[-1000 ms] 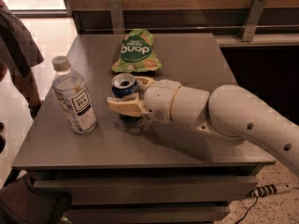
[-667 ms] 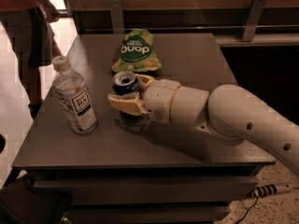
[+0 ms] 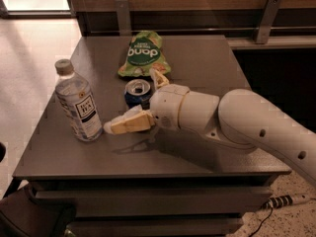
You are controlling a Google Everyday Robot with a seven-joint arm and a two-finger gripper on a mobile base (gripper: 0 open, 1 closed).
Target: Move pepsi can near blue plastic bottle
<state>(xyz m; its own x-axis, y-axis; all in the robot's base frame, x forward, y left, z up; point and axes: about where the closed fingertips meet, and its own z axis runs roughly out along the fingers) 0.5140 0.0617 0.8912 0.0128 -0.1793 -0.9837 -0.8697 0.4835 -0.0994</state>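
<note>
The pepsi can [image 3: 137, 92] stands upright on the grey table [image 3: 207, 58], dark blue with a silver top and pull tab. The clear bottle [image 3: 78, 102] with a grey-white cap and a white label stands upright to its left, a short gap away. My gripper [image 3: 133, 100] reaches in from the right and straddles the can. One cream finger [image 3: 129, 123] lies in front of the can, clear of it, and points at the bottle's base. The other finger [image 3: 159, 77] shows behind the can. The jaws stand open.
A green snack bag [image 3: 143, 53] lies flat behind the can. My white arm [image 3: 247, 125] crosses the table's right half. A wooden wall with metal brackets [image 3: 266, 19] runs along the back. The table's left edge is just beyond the bottle.
The near finger has moved off the can's front toward the table's front edge, so the jaws now stand wider. The can has shifted slightly right; the bottle stays in place. The person at the left is gone.
</note>
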